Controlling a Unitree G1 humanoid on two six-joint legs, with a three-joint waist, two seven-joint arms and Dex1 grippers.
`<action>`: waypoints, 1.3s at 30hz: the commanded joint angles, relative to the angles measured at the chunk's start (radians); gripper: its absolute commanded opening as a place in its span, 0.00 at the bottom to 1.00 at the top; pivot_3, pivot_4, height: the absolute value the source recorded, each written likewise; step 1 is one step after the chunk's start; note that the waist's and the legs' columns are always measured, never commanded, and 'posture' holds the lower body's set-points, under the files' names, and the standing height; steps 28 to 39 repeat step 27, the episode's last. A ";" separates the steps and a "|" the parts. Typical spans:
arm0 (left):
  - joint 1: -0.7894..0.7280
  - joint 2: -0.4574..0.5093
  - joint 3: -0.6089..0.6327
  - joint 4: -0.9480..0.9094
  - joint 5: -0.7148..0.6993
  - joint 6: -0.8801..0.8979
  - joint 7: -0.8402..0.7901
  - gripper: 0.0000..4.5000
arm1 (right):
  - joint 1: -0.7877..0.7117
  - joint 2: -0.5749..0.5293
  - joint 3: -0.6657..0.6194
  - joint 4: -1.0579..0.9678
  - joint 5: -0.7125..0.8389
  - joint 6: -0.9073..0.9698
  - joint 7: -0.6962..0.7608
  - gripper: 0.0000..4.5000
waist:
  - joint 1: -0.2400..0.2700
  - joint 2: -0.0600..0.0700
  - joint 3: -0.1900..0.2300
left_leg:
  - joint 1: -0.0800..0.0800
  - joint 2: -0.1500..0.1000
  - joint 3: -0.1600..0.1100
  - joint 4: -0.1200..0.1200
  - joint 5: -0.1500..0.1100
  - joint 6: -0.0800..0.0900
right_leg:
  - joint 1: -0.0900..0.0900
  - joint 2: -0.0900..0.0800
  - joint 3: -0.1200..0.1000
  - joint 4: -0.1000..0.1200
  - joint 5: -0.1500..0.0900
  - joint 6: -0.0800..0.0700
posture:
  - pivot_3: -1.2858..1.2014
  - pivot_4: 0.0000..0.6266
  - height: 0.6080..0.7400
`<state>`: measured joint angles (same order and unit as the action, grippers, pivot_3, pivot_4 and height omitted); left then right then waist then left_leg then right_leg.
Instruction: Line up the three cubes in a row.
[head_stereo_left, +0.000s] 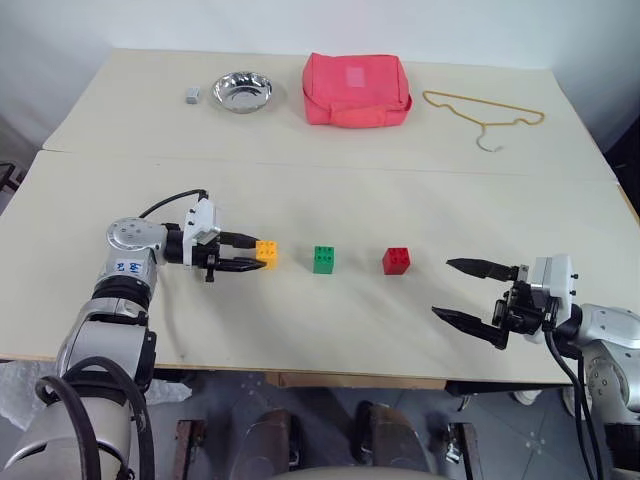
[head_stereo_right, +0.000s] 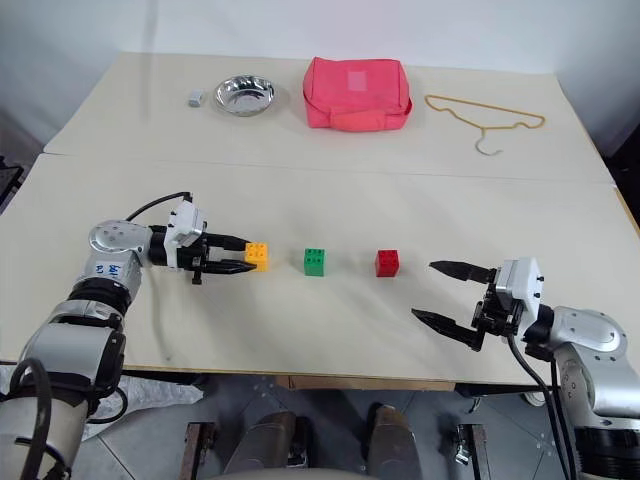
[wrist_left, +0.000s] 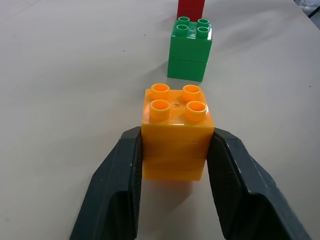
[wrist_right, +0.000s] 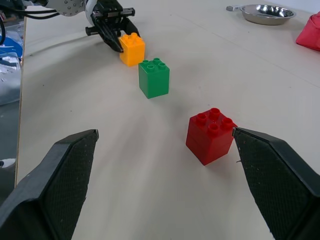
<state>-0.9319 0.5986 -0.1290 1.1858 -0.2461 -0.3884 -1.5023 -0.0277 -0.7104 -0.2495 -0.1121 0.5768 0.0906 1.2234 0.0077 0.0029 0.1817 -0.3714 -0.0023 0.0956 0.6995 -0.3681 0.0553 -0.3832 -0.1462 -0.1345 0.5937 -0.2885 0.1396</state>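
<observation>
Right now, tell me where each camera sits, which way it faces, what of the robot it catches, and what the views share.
Left and right eye views: on the head, facing forward and down at the table; both arms show, with the pink bag, bowl and hanger beyond.
Left wrist view: looks along the left gripper, its fingers against the orange cube.
Right wrist view: looks along the open right gripper, towards the left gripper.
Shared: all four show the orange, green cube and red cube.

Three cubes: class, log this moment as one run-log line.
left gripper: around orange cube | right gripper: open, empty | green cube, red cube: on table, in row
</observation>
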 joint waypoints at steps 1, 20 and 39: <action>0.021 0.032 -0.025 -0.066 -0.046 0.046 -0.112 0.69 | -0.021 -0.025 -0.024 0.009 0.019 0.000 0.026 1.00 | -0.004 0.000 0.000 | 0.000 0.000 0.000 0.000 0.000 0.000 | 0.000 0.000 0.000 0.000 0.000 0.000 | 0.52 0.24 1.00; 0.318 0.156 0.253 -0.540 -0.238 0.212 0.077 0.98 | -0.286 -0.006 0.028 0.329 0.046 -0.066 0.338 1.00 | -0.005 0.000 0.000 | 0.000 -0.002 -0.003 0.001 0.000 0.001 | 0.001 -0.003 -0.001 0.002 0.000 0.000 | 0.52 0.24 1.00; 0.349 0.158 0.287 -0.531 -0.213 0.216 0.037 0.98 | -0.360 -0.014 0.061 0.440 0.024 -0.122 0.391 1.00 | -0.012 0.000 0.000 | 0.000 -0.001 -0.002 0.001 0.000 0.001 | 0.001 -0.002 -0.001 0.002 0.000 0.000 | 0.52 0.24 1.00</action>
